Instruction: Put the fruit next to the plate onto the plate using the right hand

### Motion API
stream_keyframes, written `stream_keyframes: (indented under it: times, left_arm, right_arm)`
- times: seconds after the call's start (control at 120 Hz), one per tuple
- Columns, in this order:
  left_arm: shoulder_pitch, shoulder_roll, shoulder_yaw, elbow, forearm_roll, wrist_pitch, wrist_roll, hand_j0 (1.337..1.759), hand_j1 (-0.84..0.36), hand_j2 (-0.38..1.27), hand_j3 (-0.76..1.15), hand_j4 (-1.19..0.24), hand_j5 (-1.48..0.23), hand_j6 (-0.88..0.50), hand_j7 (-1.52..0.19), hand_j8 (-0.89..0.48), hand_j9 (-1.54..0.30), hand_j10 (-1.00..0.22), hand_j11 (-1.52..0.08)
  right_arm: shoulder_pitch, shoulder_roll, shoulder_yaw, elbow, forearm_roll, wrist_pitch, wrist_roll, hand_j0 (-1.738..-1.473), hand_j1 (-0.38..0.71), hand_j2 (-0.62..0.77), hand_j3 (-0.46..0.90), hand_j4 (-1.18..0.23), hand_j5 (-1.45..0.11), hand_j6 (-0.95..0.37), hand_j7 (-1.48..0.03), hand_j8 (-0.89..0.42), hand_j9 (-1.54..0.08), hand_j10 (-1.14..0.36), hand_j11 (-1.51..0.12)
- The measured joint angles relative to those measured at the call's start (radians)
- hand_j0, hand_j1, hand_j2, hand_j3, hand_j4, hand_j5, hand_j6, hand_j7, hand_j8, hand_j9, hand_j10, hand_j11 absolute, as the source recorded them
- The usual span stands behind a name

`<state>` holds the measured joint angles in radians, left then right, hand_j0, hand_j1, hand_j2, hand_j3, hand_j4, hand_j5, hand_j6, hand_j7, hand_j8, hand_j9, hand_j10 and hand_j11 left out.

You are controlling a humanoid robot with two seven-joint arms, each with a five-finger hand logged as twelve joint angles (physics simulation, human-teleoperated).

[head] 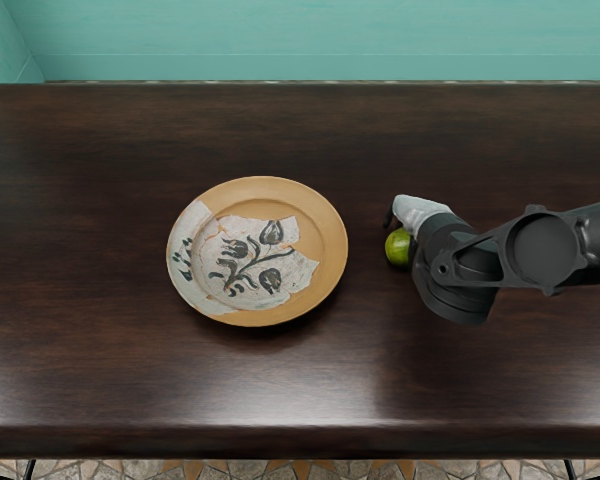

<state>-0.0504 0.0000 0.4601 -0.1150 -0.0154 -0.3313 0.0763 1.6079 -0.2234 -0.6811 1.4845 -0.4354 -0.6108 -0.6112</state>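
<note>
Big dark wooden table (pixel 100 380) filling most of the head view, glossy top. Roughly mid-table, a tan ceramic plate (pixel 325 225) with a white patch and a dark flower painted on it, nothing on it yet. Coming in from the right edge, the right arm (pixel 570 245), ending in the right hand (pixel 440 250), parked just right of the plate and directly over the fruit. Can't tell what the fingers are doing, all blocked by wrist and palm from up here. No left arm anywhere.

Smallest bit: a little green fruit (pixel 397 247), probably a lime, sitting on the table just beside the plate's right rim, not touching it by the look of things, half hidden under the hand.

Handling guess: light, firm, round, smooth-skinned, so prone to rolling or squirting out of a sloppy pinch. Best bet: wrap around the widest part from opposite sides, no hard squeezing. Short hop left to the plate, then a gentle set-down near the centre to avoid a roll-off.
</note>
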Motion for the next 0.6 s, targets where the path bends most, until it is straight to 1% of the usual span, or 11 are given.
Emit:
stream_keyframes:
  times: [0.1,0.25,0.442,0.6]
  left_arm:
    - [0.0,0.0,0.0,0.0,0.0,0.0,0.0,1.658,0.35,0.0,0.0,0.0,0.0,0.0,0.0,0.0,0.0,0.0,0.0]
    - [0.0,0.0,0.0,0.0,0.0,0.0,0.0,1.658,0.35,0.0,0.0,0.0,0.0,0.0,0.0,0.0,0.0,0.0,0.0]
    - [0.0,0.0,0.0,0.0,0.0,0.0,0.0,1.658,0.35,0.0,0.0,0.0,0.0,0.0,0.0,0.0,0.0,0.0,0.0]
    - [0.0,0.0,0.0,0.0,0.0,0.0,0.0,1.658,0.35,0.0,0.0,0.0,0.0,0.0,0.0,0.0,0.0,0.0,0.0]
  right_arm:
    - [0.0,0.001,0.0,-0.002,0.0,0.0,0.0,-1.657,0.16,-0.04,0.0,-0.44,-0.58,-0.42,-0.58,-0.44,-0.58,-0.44,-0.58]
    - [0.0,0.001,0.0,-0.004,0.0,0.001,0.0,-1.657,0.17,-0.01,0.0,-0.46,-0.62,-0.4,-0.61,-0.43,-0.62,-0.46,-0.62]
    - [0.0,0.003,0.0,-0.005,0.002,0.001,0.0,-1.656,0.19,0.05,0.0,-0.52,-0.69,-0.37,-0.68,-0.4,-0.69,-0.52,-0.69]
    - [0.001,0.004,0.0,-0.006,0.005,-0.001,0.0,-1.654,0.21,0.12,0.0,-0.57,-0.74,-0.37,-0.74,-0.39,-0.74,-0.53,-0.75]
